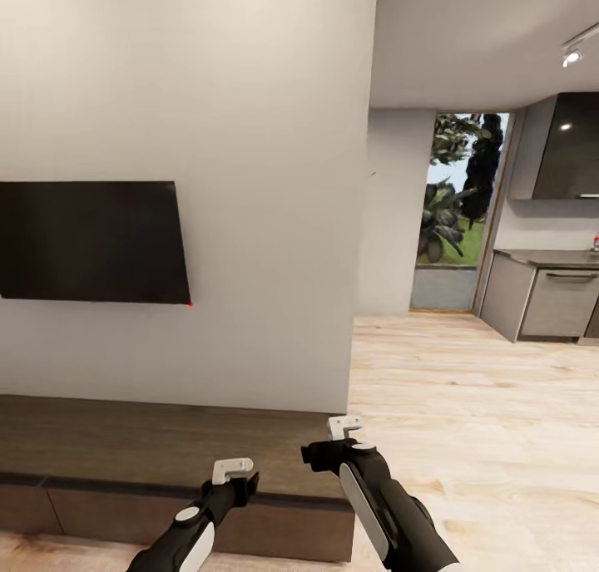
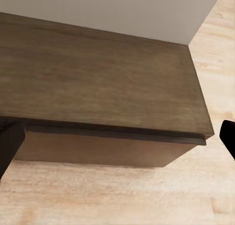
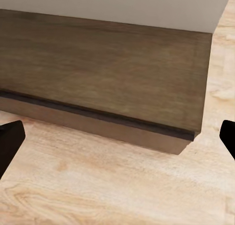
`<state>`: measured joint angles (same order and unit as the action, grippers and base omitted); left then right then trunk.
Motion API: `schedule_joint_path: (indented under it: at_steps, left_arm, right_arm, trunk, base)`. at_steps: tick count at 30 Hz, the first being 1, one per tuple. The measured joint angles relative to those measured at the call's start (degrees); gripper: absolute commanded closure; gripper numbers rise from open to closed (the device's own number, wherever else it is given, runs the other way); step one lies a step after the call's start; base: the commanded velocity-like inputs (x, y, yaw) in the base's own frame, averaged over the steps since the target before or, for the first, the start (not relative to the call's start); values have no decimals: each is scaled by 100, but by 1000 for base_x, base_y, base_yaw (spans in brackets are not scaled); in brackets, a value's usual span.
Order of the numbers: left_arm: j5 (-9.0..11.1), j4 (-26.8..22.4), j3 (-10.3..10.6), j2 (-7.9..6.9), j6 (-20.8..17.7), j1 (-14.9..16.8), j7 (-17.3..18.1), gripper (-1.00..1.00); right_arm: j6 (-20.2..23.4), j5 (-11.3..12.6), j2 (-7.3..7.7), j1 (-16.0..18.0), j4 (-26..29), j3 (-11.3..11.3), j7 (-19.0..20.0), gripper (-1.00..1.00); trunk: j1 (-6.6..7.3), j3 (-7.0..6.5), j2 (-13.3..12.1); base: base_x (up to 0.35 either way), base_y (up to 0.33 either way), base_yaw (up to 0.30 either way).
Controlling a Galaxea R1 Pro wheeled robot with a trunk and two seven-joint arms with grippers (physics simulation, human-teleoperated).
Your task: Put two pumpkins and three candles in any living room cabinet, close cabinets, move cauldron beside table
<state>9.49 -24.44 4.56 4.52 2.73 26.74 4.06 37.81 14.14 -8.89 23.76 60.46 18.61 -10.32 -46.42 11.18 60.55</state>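
A: What's nearest the head camera?

B: The two arms. The left gripper (image 1: 233,470) hangs over the front edge of the cabinet (image 1: 166,447); the right gripper (image 1: 344,429) sits over the right end of the cabinet top. Both are bare, nothing in them.

A: Released or clenched?

B: Released, going by the wrist views. In each, the two dark fingertips sit at opposite edges of the picture, far apart: the left gripper (image 2: 117,144) and the right gripper (image 3: 117,141) both have wide gaps with only wood behind. From the head view alone I couldn't say; the fingers are too small there.

A: And the cabinet itself?

B: A long, low, dark-brown unit against the white wall (image 1: 249,140). Its right end stops at the wall's corner. The top is plain wood grain. The left wrist view looks down on its cabinet (image 2: 98,78) top and front, with a dark seam under the top board; the front looks shut, though I only see one stretch of it. The right wrist view shows the same corner of the cabinet (image 3: 107,68) and pale floor beside it.

A: Above that?

B: A black TV (image 1: 91,241) on the wall, well above the cabinet.

A: Farthest back?

B: Past the corner, light wood floor runs to a tall window (image 1: 462,189) with greenery outside, and grey kitchen units (image 1: 557,298) at the right.
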Motion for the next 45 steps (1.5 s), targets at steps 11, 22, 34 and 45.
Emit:
schedule_joint_path:
  at_steps: [11,22,34,45]
  left_arm:
    - [1,610,-280,6,769,6,-52,-100]
    - [-4,978,-384,-2,1146,10,-61,-100]
    - [7,992,-385,-12,1133,10,-11,-100]
    - [19,948,-381,-12,1126,9,-6,-100]
  right_arm:
    - [384,16,192,-668,1621,-284,35,-100]
    - [676,28,227,-909,2222,-551,62,-100]
    - [493,1045,244,-850,313,-1854,1313,-100]
    - [-701,2000,295,-822,-982,-2438,1840,-100]
  trunk:
    - [-242,198,442]
    - [-483,396,883]
    - [-747,611,1365]
    - [-968,792,1768]
  base:
    - [0,0,0]
    - [0,0,0]
    - [0,0,0]
    - [0,0,0]
